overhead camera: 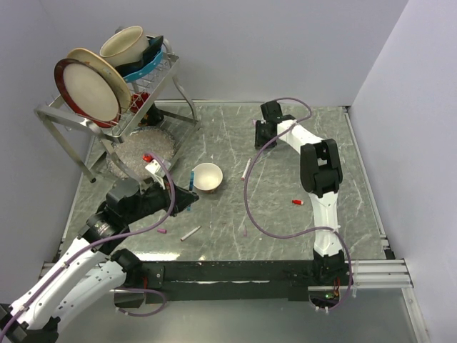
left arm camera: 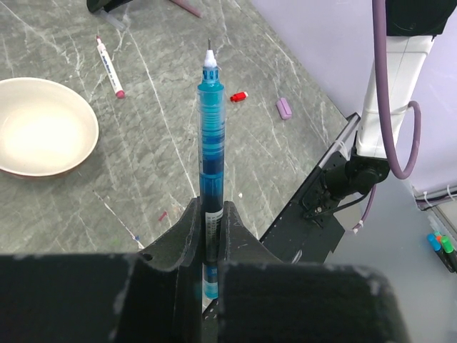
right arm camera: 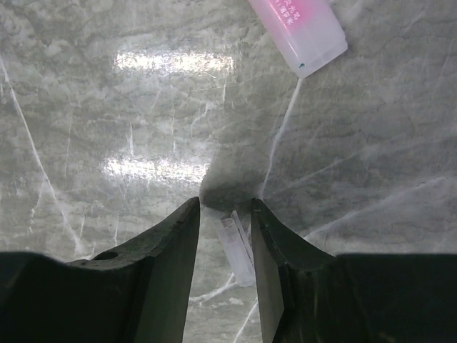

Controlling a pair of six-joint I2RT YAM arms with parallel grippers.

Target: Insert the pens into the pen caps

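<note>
Pen cap (right arm camera: 238,250), pale and translucent, lies on the worktop (right arm camera: 93,93) between the tips of the right pincer (right arm camera: 224,204), its long axis running along the fingers; jaws part open, gripping nothing. Left pincer (left arm camera: 211,209), nearly shut, is clamped on the blue pen (left arm camera: 211,128), nib pointing outward.

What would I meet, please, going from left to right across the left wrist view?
The cream bowl → white pen → blue pen → red cap → lilac cap → right arm.
</note>
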